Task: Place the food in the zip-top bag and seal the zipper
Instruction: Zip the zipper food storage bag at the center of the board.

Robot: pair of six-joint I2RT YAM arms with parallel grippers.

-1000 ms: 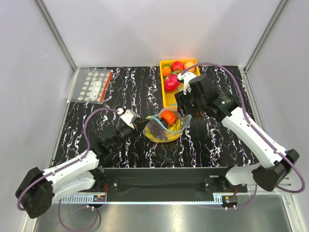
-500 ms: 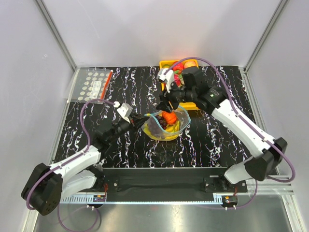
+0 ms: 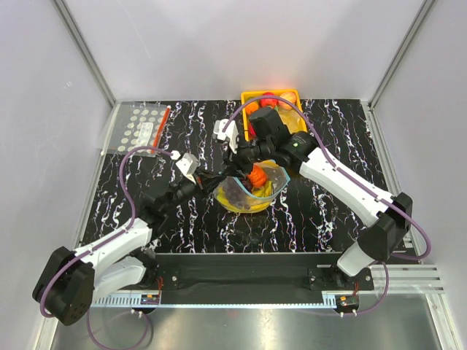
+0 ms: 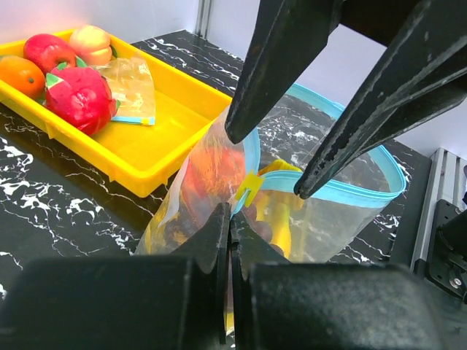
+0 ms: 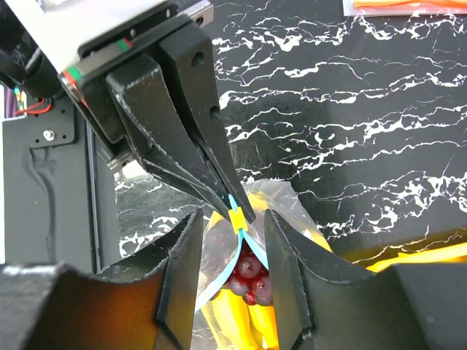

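Left gripper (image 4: 230, 219) pinches the zipper (image 4: 365, 195); right gripper (image 5: 232, 226) seemingly straddles it.

Showing clear zip-top bag (image 3: 252, 191) slumping mid-table, mouth gaping; teal zipper (image 4: 343, 193) lying unsealed, yellow clip (image 4: 249, 186) at one end; containing bananas (image 4: 281, 219), grapes (image 5: 252, 273), orange-red fruit (image 3: 255, 176).

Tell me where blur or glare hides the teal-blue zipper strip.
Left wrist view: the teal-blue zipper strip of the clear plastic bag is sharp; the left gripper is a dark blur. Right wrist view: strip sharp, right gripper soft. Top view: evenly lit.
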